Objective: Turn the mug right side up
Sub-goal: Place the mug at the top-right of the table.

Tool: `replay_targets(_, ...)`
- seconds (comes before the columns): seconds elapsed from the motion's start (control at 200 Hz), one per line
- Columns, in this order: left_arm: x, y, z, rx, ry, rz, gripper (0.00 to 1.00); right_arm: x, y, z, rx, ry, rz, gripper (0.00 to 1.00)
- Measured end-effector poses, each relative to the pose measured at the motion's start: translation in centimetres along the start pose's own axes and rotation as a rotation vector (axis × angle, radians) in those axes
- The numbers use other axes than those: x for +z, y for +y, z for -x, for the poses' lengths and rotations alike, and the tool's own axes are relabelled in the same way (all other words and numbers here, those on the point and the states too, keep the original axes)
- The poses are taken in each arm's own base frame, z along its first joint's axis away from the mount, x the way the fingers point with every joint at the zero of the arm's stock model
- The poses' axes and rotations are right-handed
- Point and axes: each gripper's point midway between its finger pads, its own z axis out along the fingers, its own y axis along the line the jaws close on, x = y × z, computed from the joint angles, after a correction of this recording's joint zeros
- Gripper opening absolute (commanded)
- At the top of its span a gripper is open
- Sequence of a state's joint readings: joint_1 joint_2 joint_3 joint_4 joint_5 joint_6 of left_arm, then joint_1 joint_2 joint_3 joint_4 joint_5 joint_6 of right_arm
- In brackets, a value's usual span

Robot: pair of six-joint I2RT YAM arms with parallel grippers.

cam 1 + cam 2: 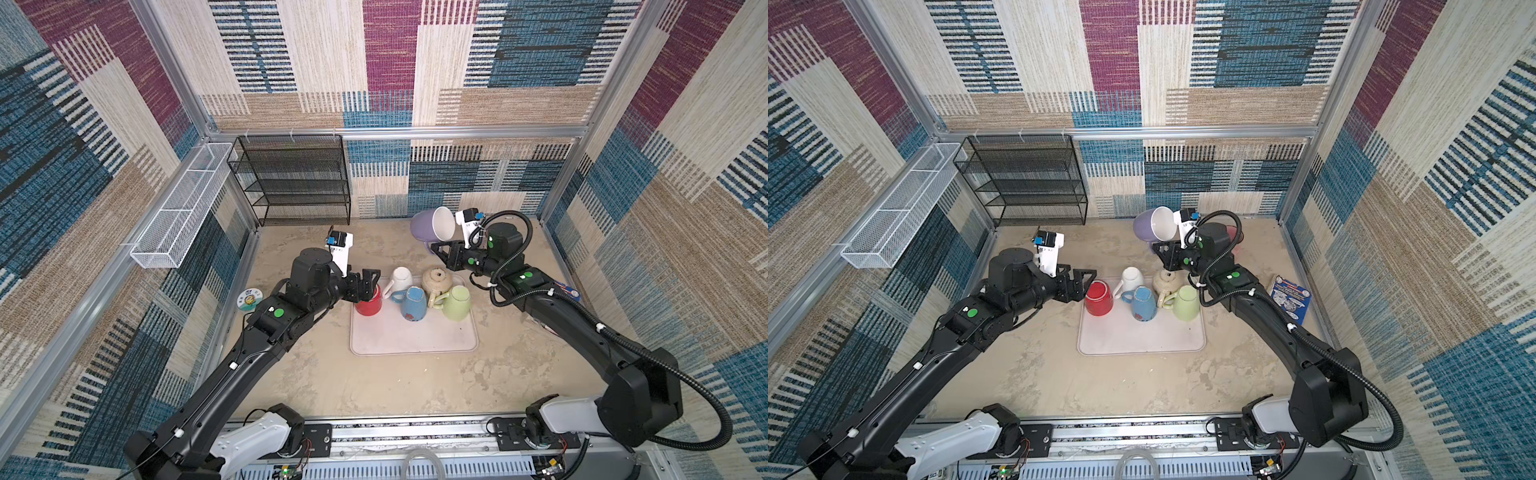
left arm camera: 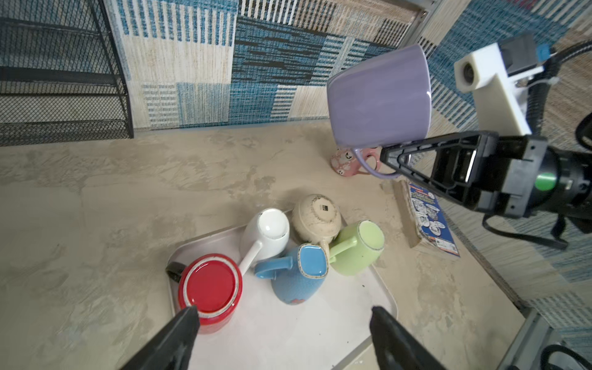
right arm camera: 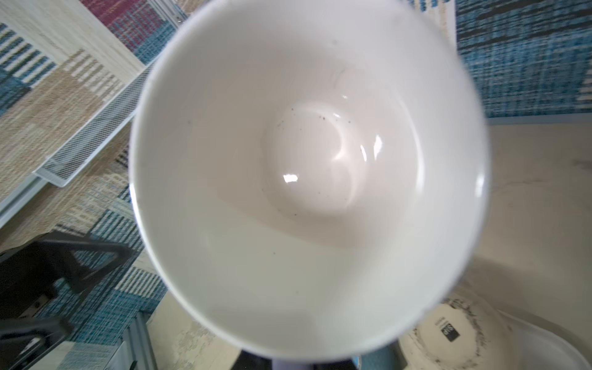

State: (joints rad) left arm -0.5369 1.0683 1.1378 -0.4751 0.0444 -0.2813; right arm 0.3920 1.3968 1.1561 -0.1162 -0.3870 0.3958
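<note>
Black mesh shelf [image 1: 291,178] at the back, white wire basket [image 1: 183,208] beside it, blue booklet [image 1: 1289,299] flat on tabletop [image 1: 374,386].

Woven blue, beige and magenta patchwork walls [image 1: 390,62] enclosed a mottled beige floor [image 1: 374,386]; a black wire-mesh shelf rack [image 1: 291,178] stood at the back.

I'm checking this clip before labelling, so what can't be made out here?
Pink mug: left wrist view, mostly hidden behind the purple mug and its handle.
Right claw: right wrist view, the purple mug's inside fills the frame, hiding the grip.
Beige mug base label: left wrist view, too small to read.
Booklet print: in a top view, too small to read.
Left claw: left wrist view, only fingertips show; bottom edge cuts the rest.
</note>
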Motion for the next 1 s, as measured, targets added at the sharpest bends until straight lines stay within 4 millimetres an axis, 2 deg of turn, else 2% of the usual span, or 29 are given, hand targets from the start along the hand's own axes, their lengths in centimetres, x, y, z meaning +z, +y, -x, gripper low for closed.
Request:
replay_targets(0.205,-0.6,1.9,-1.9,0.003,0.081,0.105,0.91,2.3,-4.6,0.8,-0.016,0.074,-0.219,0.00)
replay_targets(0.531,-2.3,4.1,-3.1,0.026,0.112,0.219,0.95,3.2,-12.5,1.0,-0.008,0.175,-0.490,0.00)
replay_targets(0.776,-2.6,7.2,-4.8,0.038,0.150,0.368,0.97,3.8,-17.7,-0.7,0.005,0.283,-0.616,0.00)
replay_targets(0.901,-2.6,7.7,-4.9,0.038,0.150,0.395,0.96,4.4,-19.7,-1.0,0.006,0.306,-0.652,0.00)
replay_targets(1.002,-2.3,8.2,-5.3,0.035,0.168,0.408,0.96,4.8,-21.4,-2.1,0.015,0.348,-0.679,0.00)
